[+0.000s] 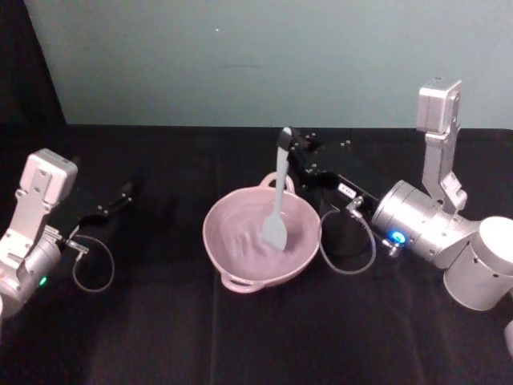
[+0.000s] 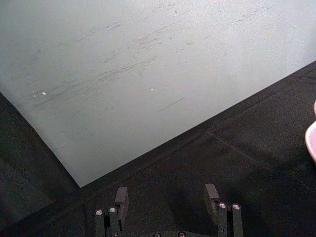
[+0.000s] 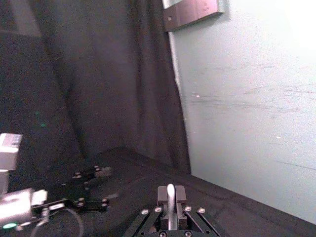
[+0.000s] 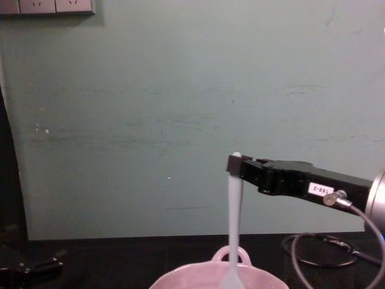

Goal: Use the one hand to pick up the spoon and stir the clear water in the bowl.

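— Which step is this?

— The stirring itself, I judge; the right gripper (image 1: 286, 143) is pinched on the top of the spoon (image 1: 278, 196), which hangs almost upright with its broad end down inside the bowl (image 1: 215, 245); the clear water (image 1: 244, 241) shows faint ripples around it.

— So the pick-up is done?

— It looks so; from the chest the right gripper (image 4: 236, 164) reaches in from the right, with the spoon (image 4: 233, 217) dropping straight towards the pink rim below.

— And the next move?

— Small circles of the wrist, I'd say, with the grip firm and the tip low; a wide sweep could knock the bowl's wall or the black mesh cup (image 1: 343, 233) just beside it on the right.

— The other arm?

— The left gripper (image 1: 119, 199) lies parked on the left of the table, well apart from the bowl, its fingers (image 2: 121, 196) spread and holding nothing.

— The surroundings?

— A table (image 1: 160, 337) under black cloth; a pale green wall (image 1: 240, 56) close behind, lightly scuffed; a dark curtain (image 3: 98, 74) to the left; a socket plate (image 4: 48, 6) high on the wall.
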### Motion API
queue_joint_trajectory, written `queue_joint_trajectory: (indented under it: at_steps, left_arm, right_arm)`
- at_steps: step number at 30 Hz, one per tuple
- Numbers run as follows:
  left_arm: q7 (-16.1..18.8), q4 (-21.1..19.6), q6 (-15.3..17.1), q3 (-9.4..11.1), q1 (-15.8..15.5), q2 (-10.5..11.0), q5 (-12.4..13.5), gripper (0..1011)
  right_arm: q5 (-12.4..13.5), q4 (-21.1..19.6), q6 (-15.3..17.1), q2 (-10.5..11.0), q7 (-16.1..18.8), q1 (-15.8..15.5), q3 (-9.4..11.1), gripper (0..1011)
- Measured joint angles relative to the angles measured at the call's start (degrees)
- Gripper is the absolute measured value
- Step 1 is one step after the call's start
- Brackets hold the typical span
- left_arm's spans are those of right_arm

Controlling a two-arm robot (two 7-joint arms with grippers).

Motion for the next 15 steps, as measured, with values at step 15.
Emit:
queue_joint_trajectory:
  at_steps: [15]
  left_arm:
    - [0.00,0.00,0.00,0.00,0.00,0.00,0.00,1011]
  right_arm:
    - [-0.12,2.47,0.23,-4.12,1.41,3.20,-4.55,96]
